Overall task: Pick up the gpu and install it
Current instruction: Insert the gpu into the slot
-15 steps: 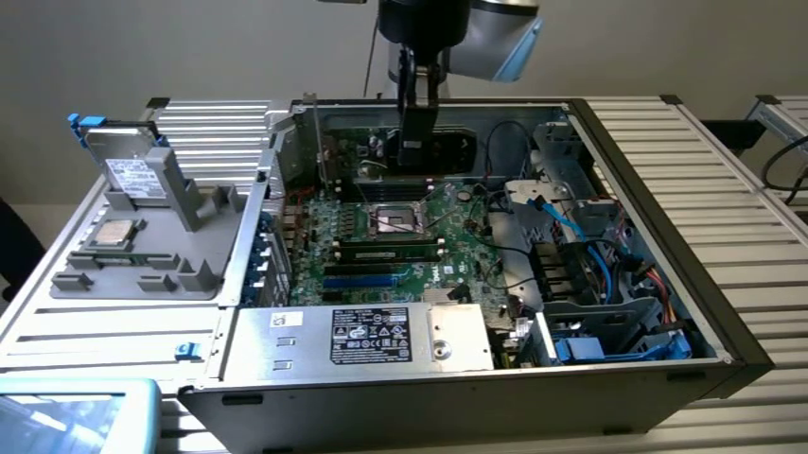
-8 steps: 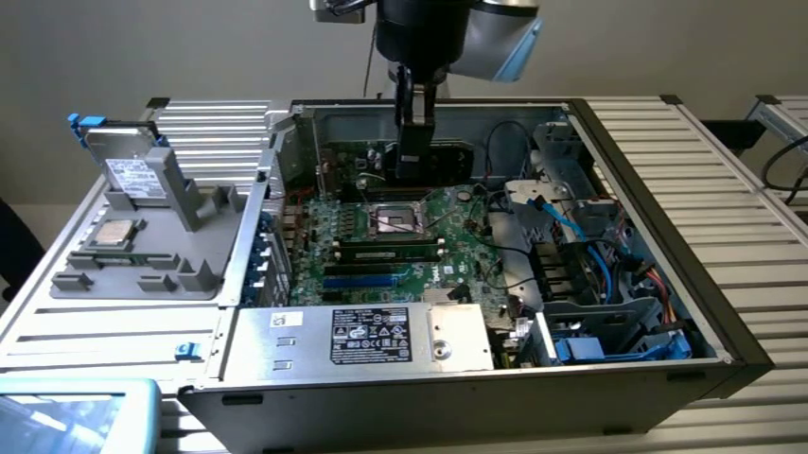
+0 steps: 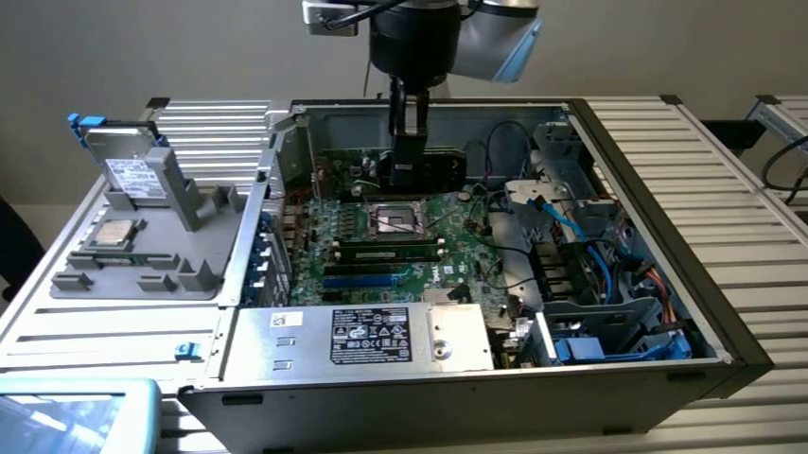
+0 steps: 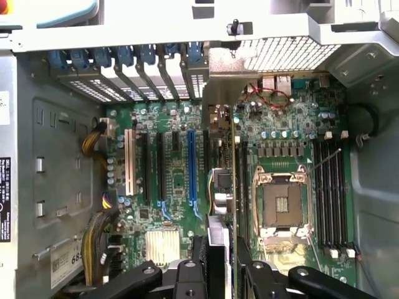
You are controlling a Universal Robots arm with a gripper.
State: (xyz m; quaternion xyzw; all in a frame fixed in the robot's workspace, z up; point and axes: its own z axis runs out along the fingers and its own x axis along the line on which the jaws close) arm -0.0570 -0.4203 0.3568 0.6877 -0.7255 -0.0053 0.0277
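**Now: gpu clamped, up near the rim of the open case**

Hidden parts first. In the exterior view the gripper (image 3: 407, 175) covers much of the gpu (image 3: 440, 168). The card shows on both sides of the fingers, a dark slab toward the exterior view's right and green circuit board toward the left, at the far end of the motherboard (image 3: 378, 274). The card's lower edge is lost among the board parts, but it is too high to touch a slot. The arm's upper part is cut off by the frame.

In the wrist view the gpu (image 4: 219, 187) is seen edge-on as a thin strip running away from the camera. Neither face can be read. Its near end disappears between the fingers (image 4: 187, 280). Its far end reaches toward the case's slotted rear wall, where it possibly ends in a silver bracket that is hard to separate from the case metal.

The gripper (image 4: 221, 277) is clenched on the card, one black finger against each flat side, with only the card's thickness between them.

The card runs parallel to the expansion slots, between the blue slot (image 4: 191, 165) and the CPU socket (image 4: 280, 205). The white slot (image 4: 129, 162) sits well off to one side.

In the exterior view, the case (image 3: 442, 392) lies open with the power supply (image 3: 378, 336) nearest the camera. To the exterior view's left, a grey tray (image 3: 151, 251) holds a hard drive (image 3: 127, 170) standing upright.
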